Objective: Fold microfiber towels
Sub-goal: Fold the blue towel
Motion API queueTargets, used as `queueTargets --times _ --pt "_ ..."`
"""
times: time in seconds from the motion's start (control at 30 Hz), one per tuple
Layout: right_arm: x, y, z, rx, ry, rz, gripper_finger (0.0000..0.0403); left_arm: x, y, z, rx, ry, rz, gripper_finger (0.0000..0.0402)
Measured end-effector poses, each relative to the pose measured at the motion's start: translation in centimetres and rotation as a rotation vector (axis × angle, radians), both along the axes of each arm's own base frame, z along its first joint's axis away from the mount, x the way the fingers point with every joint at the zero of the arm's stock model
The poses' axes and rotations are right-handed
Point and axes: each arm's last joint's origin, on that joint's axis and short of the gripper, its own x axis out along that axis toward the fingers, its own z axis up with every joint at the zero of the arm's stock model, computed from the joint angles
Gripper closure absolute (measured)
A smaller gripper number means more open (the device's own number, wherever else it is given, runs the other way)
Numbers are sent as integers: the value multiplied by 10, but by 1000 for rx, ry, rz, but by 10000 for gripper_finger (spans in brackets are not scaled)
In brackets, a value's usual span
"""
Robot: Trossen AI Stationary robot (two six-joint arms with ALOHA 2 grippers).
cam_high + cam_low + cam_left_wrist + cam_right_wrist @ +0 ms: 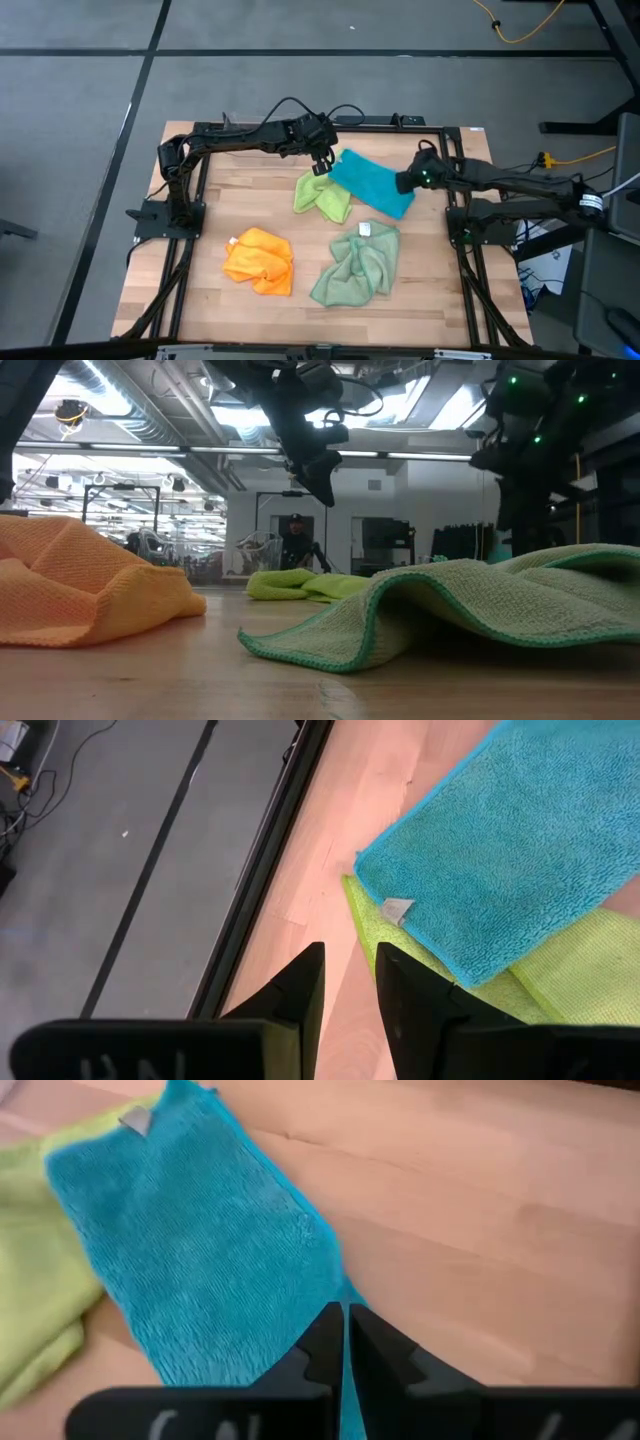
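Four towels lie on the wooden surface (220, 200). Nearest the front edge are the crumpled orange towel (260, 261) and the rumpled sage towel (358, 265). Farther back, the lime towel (322, 195) sits partly under the flat teal towel (371, 182). The left claw (322, 160) hovers above the teal towel's far corner, fingers slightly spread, holding nothing. The right claw (345, 1342) hovers, shut and empty, above the teal towel's opposite edge. Beyond the surface, the low view shows a workshop with ceiling lights (250, 452) and a person (296, 544) standing.
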Motion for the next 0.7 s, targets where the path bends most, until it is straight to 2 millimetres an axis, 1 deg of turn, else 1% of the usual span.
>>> queueTargets --times 0.1,0.2,0.3,0.47,0.7 --pt "-3 7 4 32 43 -14 378 0 0 0 0 0 0 317" --pt "-7 14 3 76 78 -31 377 0 0 0 0 0 0 317" --pt "-7 20 -2 96 86 -24 377 0 0 0 0 0 0 317" --pt "-8 30 -11 106 113 38 377 0 0 0 -1 -1 1 317" --pt "-5 32 -10 85 96 77 377 0 0 0 -1 -1 2 317"
